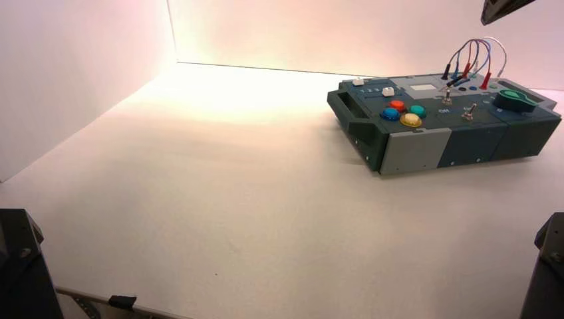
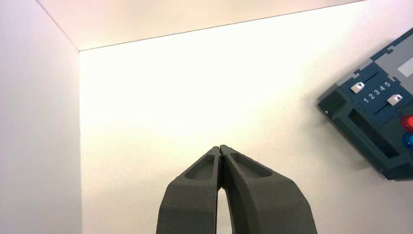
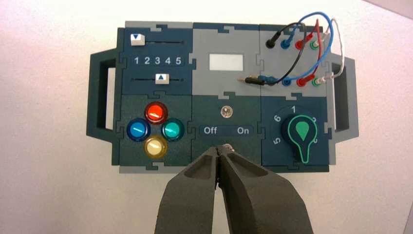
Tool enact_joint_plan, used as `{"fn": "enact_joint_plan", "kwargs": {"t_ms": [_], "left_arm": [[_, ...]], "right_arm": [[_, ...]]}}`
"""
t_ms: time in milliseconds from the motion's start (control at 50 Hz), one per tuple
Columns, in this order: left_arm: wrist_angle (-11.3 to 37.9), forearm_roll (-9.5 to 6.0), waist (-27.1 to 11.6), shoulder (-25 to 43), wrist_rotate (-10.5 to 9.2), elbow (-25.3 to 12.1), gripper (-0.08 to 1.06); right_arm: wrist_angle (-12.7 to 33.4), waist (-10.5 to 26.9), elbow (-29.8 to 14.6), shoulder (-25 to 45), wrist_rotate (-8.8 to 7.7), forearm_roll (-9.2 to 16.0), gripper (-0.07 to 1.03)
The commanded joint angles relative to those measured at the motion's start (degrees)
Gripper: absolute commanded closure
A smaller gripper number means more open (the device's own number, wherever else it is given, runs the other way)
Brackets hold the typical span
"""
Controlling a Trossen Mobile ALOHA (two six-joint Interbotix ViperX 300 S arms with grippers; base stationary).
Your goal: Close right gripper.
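My right gripper [image 3: 218,149] is shut, its two dark pointed fingertips touching with nothing between them. It hangs above the button box [image 3: 224,39], and its tips lie in line with the box's near edge, just below the "Off On" lettering. A small silver toggle [image 3: 229,146] peeks out just past the tips. In the high view the box [image 1: 412,149] sits at the right rear of the table, and a dark part of the right arm [image 1: 505,8] shows at the top right corner. My left gripper [image 2: 221,149] is shut and empty over bare table, left of the box [image 2: 375,141].
The box bears red [image 3: 156,112], blue [image 3: 138,129], teal [image 3: 173,129] and yellow [image 3: 155,146] buttons, two sliders [image 3: 138,39] with white handles, a green knob [image 3: 302,134], a second toggle [image 3: 225,111] and looped wires [image 3: 302,48]. White walls stand at the left and back.
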Motion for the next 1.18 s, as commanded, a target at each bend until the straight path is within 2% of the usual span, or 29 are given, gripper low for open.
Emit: {"fn": "enact_joint_plan", "kwargs": {"t_ms": [20,1180], "left_arm": [[-0.44,-0.09,0.44,-0.88,0.0,-0.7,1.0],[-0.44,-0.44,0.44,-1.58,-0.18,-0.7,1.0]], "right_arm": [[0.26,0.18,-1.05,-0.09,-0.18,0.0,0.98],[0.18,0.18,-1.14,1.76,-0.09,0.18,0.98]]}}
